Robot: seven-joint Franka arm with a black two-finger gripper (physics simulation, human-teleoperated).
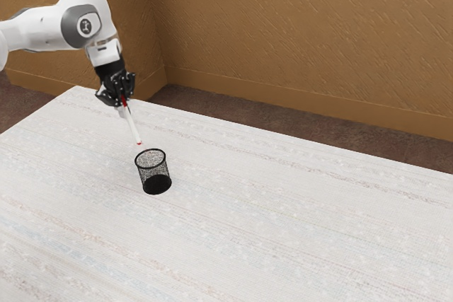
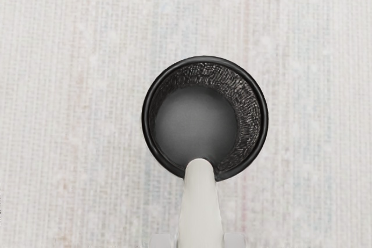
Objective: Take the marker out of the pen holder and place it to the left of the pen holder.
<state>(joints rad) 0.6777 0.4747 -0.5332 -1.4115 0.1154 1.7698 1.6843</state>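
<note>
Jaws clenched on white marker (image 1: 133, 126), tilted, lower end out of the pen holder (image 1: 154, 172), near its rim. Holder upright on tabletop (image 1: 283, 224).

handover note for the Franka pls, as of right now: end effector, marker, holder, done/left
End effector: shut on the marker, above the table.
Marker: hanging slightly tilted, lower end just above the pen holder's rim.
Pen holder: upright on the table, empty.
Done: marker out of the holder.
Left: place it on the table left of the holder, release.
</note>
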